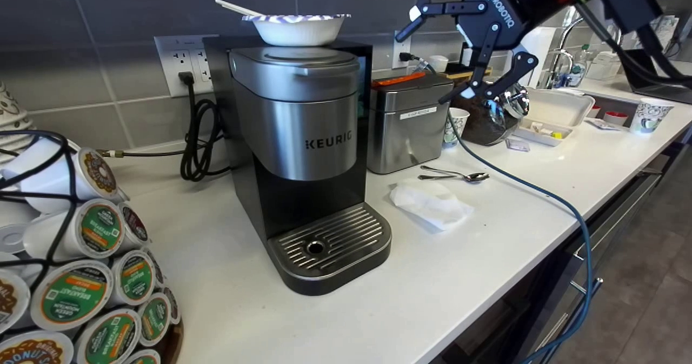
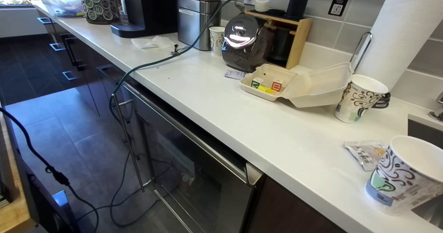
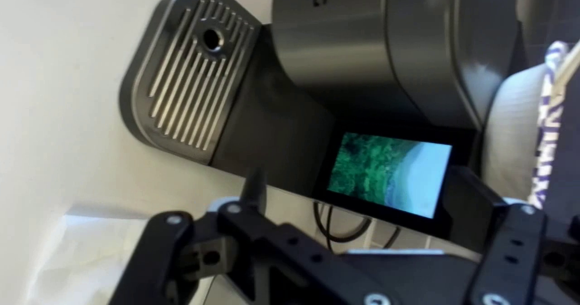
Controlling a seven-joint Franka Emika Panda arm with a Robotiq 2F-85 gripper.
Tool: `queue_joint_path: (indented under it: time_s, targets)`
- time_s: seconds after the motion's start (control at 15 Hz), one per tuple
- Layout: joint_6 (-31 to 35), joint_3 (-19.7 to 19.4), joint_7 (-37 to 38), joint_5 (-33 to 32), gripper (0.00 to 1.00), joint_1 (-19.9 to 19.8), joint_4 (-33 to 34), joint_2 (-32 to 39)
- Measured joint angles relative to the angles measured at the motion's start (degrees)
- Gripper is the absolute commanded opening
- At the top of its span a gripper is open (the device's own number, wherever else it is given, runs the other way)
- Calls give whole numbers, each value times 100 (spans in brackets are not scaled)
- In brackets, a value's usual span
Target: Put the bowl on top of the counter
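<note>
The bowl (image 1: 299, 30), white with a blue patterned rim, sits upright on top of the coffee maker (image 1: 303, 131). A pale stick (image 1: 238, 8) pokes out of it. In the wrist view the bowl (image 3: 514, 135) is at the right edge, partly cut off; it is out of view in the exterior view (image 2: 152, 15) that shows only the coffee maker's lower part. My gripper (image 1: 424, 67) is open and empty, to the right of the bowl and apart from it. In the wrist view its fingers (image 3: 360, 185) are spread before the coffee maker's screen (image 3: 389, 173). The white counter (image 1: 486, 239) runs below everything.
A steel bin (image 1: 411, 126) stands beside the coffee maker. A folded white cloth (image 1: 431, 202) and spoons (image 1: 454, 174) lie on the counter. A wire holder of coffee pods (image 1: 81, 277) is at the left. A blue-green cable (image 1: 540, 191) crosses the counter. A takeout box (image 2: 308, 87) and paper cups (image 2: 360, 98) stand farther along.
</note>
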Motion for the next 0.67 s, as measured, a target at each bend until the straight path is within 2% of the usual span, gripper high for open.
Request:
queue_joint_path:
  time_s: [0.13,0.27,0.53,0.6,0.67]
  targets:
    - [773,45,253,0,100,103,68,132]
    - [1257,109,407,-12,100,121,188,242]
    - [1676,123,452,-25,100,202,557,597]
    - [1704,123,451,-29,98,230,681,713]
    - [1731,122,447,-36,91,258,814,835]
